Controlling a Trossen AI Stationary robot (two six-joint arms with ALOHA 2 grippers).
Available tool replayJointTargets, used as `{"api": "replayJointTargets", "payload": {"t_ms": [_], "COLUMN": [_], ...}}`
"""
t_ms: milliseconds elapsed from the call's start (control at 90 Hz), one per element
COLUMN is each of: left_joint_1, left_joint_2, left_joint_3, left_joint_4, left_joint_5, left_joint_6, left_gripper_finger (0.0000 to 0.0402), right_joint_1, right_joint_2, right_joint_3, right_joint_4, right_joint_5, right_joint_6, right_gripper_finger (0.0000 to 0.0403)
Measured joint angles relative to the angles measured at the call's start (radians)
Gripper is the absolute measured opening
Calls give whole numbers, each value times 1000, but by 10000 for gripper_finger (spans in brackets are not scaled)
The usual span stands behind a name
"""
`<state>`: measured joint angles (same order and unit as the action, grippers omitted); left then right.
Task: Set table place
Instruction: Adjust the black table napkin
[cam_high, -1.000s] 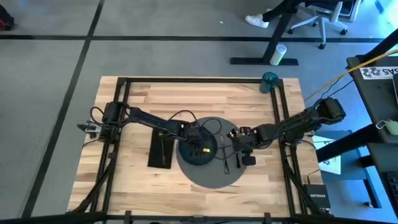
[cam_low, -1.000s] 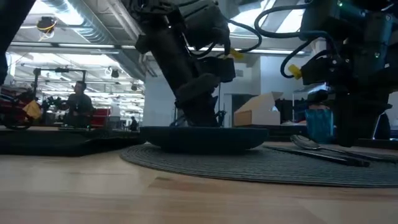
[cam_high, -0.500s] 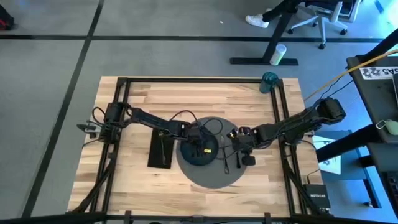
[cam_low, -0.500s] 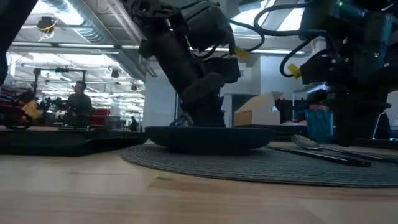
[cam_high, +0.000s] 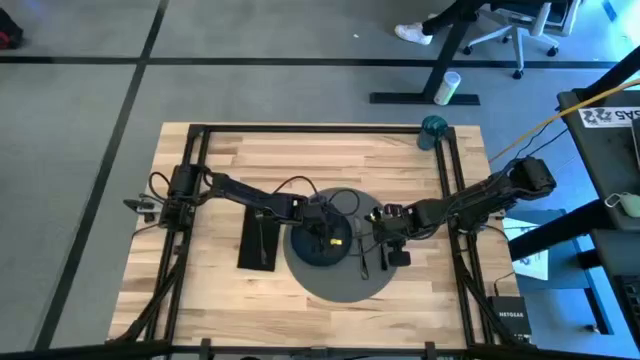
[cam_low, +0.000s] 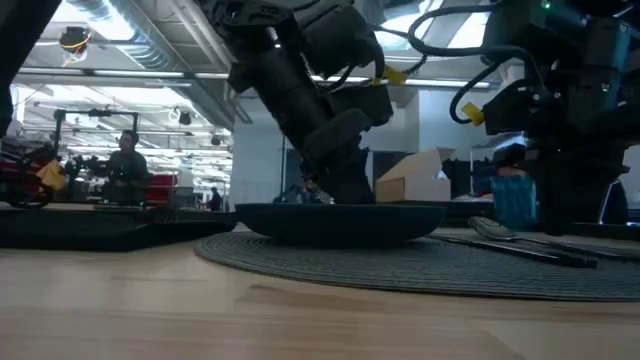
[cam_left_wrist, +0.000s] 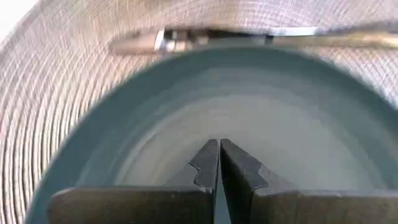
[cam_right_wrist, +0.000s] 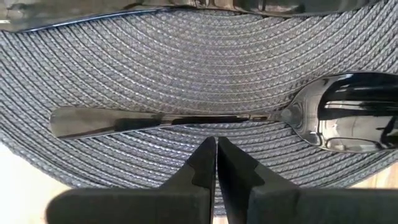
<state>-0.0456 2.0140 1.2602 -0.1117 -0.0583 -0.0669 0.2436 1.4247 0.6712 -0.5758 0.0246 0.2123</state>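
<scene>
The dark blue-grey plate (cam_high: 306, 252) lies flat on the round grey placemat (cam_high: 340, 288) in the middle of the table. My left gripper (cam_left_wrist: 219, 144) is shut, its tips down inside the plate. A knife (cam_left_wrist: 249, 37) and a spoon (cam_right_wrist: 155, 120) lie on the placemat to the plate's right. My right gripper (cam_right_wrist: 216, 142) is shut, its tips just beside the spoon's handle; I cannot tell whether it touches anything. The black napkin (cam_high: 258, 240) lies left of the placemat. The teal cup (cam_high: 433, 130) stands at the far right corner. My left gripper presses its shut fingertips (cam_left_wrist: 233, 163) on the plate's inner floor (cam_left_wrist: 298, 112), near the middle. The fingers come from above, slanting down from the table's left. The plate (cam_low: 340, 222) rests flat on the placemat (cam_low: 400, 265).
Black rails edge the table (cam_high: 220, 160). Bare wood lies along the far side and the near left. Beyond the table are an office chair, a desk leg and a person seated far off.
My left gripper has gone a little toward the table's right edge, tipping further over, with its shut fingers down in the plate. The plate has slid with it a short way to the right across the placemat, staying flat.
</scene>
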Motion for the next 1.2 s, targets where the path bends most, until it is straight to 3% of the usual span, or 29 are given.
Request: {"api": "replayJointTargets", "payload": {"t_ms": [1022, 1200], "left_joint_1": [25, 28], "left_joint_2": [0, 51], "left_joint_3": [0, 43], "left_joint_4": [108, 101], "left_joint_5": [31, 45], "left_joint_6": [8, 19], "left_gripper_finger": [0, 0], "right_joint_1": [0, 0], "right_joint_2": [0, 0], "right_joint_3": [0, 0], "right_joint_4": [2, 2], "right_joint_5": [-11, -11], "right_joint_6": [0, 0], "right_gripper_finger": [0, 0]}}
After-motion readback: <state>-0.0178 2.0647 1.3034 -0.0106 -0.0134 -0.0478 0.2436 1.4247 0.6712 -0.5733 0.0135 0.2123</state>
